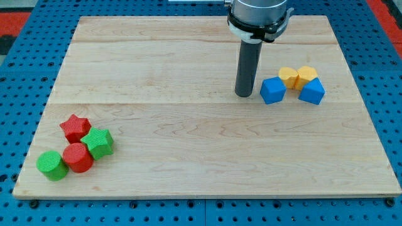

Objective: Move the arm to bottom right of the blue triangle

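Observation:
Two blue blocks lie at the view's right. The left one point(272, 90) looks like a cube. The right one point(312, 91) has a pointed upper end and looks like the blue triangle. My tip point(244, 95) rests on the board just left of the blue cube, with a small gap, and well left of the blue triangle. The dark rod rises from it to the arm at the view's top.
Two yellow blocks point(288, 76) point(307, 75) sit just above the blue ones, touching them. At the view's bottom left a red star point(75, 127), a green block point(99, 142), a red cylinder point(78, 157) and a green cylinder point(51, 166) are clustered near the wooden board's point(188, 163) corner.

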